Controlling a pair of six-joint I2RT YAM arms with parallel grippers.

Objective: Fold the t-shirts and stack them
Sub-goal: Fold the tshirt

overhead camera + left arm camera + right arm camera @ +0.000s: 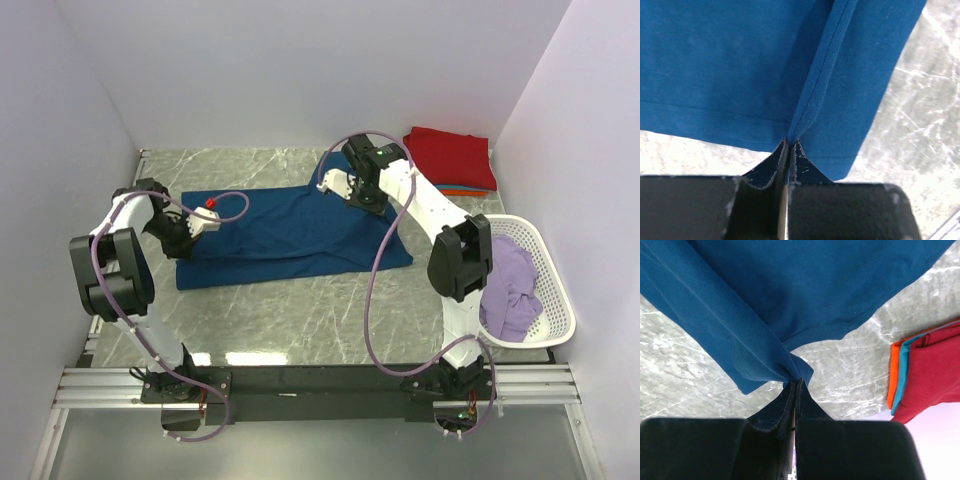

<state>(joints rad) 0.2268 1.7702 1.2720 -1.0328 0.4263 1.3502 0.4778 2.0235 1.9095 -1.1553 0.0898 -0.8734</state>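
Blue t-shirt lies spread across the middle of the marble table. The left gripper is pinched tight on its left edge, and the right gripper is clamped on the far edge. I'd carry both pinches over together, level and taut, so the fold lands square.

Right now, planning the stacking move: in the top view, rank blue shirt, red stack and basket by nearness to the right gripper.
1. Blue shirt, pinched in the right gripper.
2. Red stack, back right corner.
3. Basket, near right side.
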